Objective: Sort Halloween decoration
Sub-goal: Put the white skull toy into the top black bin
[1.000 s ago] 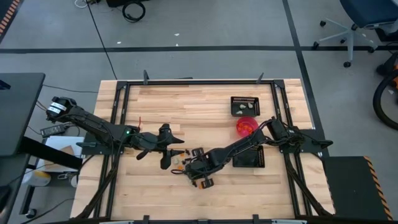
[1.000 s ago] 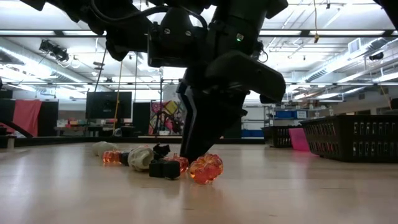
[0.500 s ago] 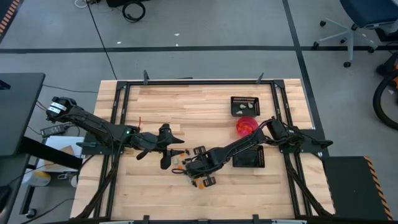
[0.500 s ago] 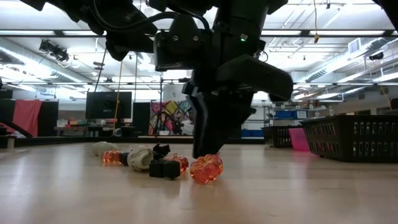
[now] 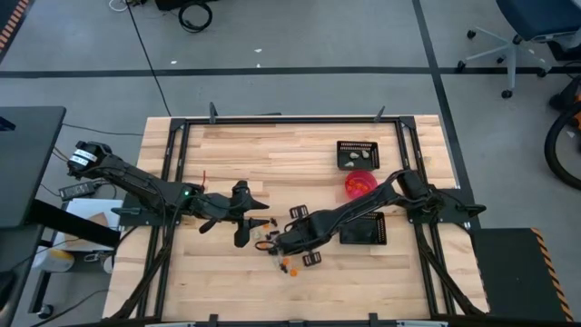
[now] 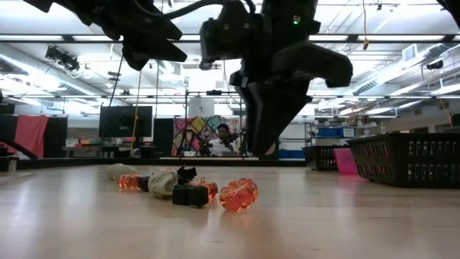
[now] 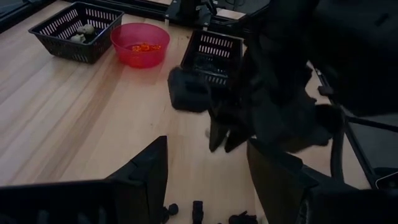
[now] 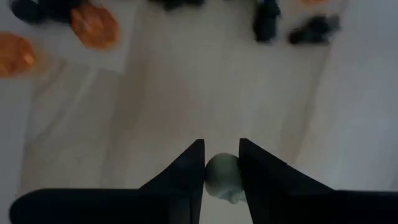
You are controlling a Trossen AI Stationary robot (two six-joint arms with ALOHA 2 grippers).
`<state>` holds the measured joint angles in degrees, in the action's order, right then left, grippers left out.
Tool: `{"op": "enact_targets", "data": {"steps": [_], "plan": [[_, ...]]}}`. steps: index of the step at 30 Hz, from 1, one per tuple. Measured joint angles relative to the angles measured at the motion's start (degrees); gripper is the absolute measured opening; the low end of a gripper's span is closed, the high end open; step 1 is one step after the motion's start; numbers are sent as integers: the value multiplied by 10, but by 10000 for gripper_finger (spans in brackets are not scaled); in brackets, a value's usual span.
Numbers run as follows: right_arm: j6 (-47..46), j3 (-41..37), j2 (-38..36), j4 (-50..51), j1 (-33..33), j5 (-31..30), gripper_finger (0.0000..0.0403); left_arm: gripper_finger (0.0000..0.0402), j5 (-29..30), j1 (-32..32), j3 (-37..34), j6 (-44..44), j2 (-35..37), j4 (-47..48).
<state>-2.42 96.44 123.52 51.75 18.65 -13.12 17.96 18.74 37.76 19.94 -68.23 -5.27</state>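
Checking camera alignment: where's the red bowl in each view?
High: red bowl right of centre, just below the mesh tray holding pale pieces.
Low: probably the pink patch at mid-right, far back.
Left wrist: upper left, beside the same tray.
Right wrist: not in it.
Shared landmark: that mesh tray.

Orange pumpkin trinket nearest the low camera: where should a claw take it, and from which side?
Probably from straight above, fingers closing across the orange pumpkin's rounded ribbed sides. It sits low on the table, with a black trinket close beside it, so a level approach looks crowded.
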Motion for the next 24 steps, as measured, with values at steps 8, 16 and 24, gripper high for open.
{"op": "enact_targets", "data": {"steps": [8,16,24], "plan": [[-22,0,-21,75,0,-30,100,192,0,0,0,0,0,0],[-41,0,-48,118,0,-42,100,192,0,0,0,0,0,0],[-60,0,-72,168,3,-74,100,192,0,0,0,0,0,0]]}}
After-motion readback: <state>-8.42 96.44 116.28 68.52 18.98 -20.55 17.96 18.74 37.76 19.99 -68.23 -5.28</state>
